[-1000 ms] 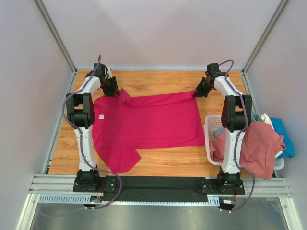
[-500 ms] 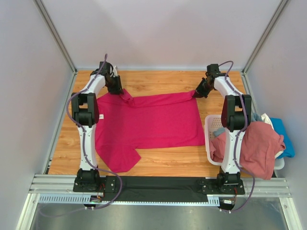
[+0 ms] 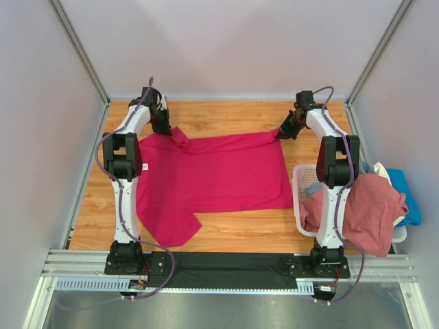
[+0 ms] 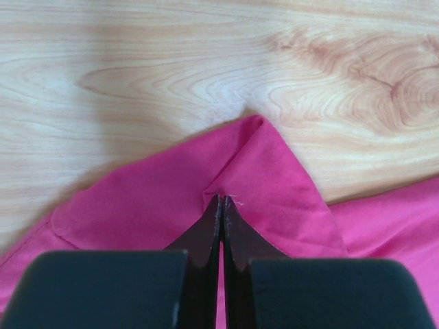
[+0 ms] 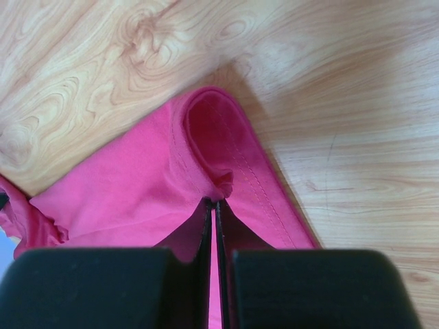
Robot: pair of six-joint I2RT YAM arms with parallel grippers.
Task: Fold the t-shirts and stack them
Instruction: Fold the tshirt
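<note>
You have the left end effector (image 4: 221, 200) clamped on the red shirt's (image 3: 212, 171) far-left corner and the right end effector (image 5: 213, 201) clamped on its far-right hem. The red shirt lies spread on the tabletop (image 3: 226, 113).

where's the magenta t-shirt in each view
Top external: magenta t-shirt spread across the middle of the table.
Left wrist: its corner fills the lower frame, pinched by the left gripper.
Right wrist: a hemmed corner, pinched by the right gripper.
Shared landmark: the wooden table.
</note>
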